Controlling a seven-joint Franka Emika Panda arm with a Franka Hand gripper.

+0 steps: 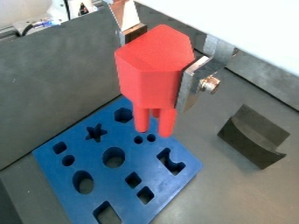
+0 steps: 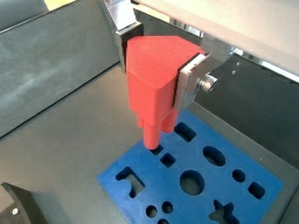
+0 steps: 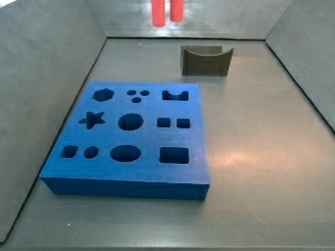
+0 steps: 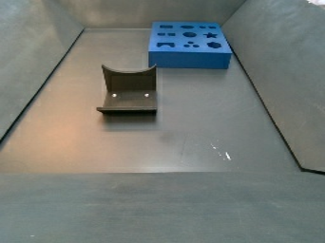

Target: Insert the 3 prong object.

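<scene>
My gripper (image 1: 159, 59) is shut on the 3 prong object (image 1: 149, 70), a red-salmon block with narrow prongs pointing down. It also shows in a wrist view (image 2: 149, 83), between the silver fingers (image 2: 190, 77). The piece hangs above the blue foam block (image 1: 73, 179), its prongs over the far edge near a group of small round holes (image 1: 145, 138). In a side view only the red prongs (image 3: 167, 12) show at the frame's edge, well above the foam block (image 3: 131, 165). The gripper is out of view in the side view that shows the foam block (image 4: 191, 59) at the far end.
A dark olive curved block (image 3: 206, 61) stands on the grey floor beside the foam block; it also shows in a side view (image 4: 127, 90) and a wrist view (image 1: 251, 136). Grey walls (image 3: 53, 39) enclose the floor on all sides.
</scene>
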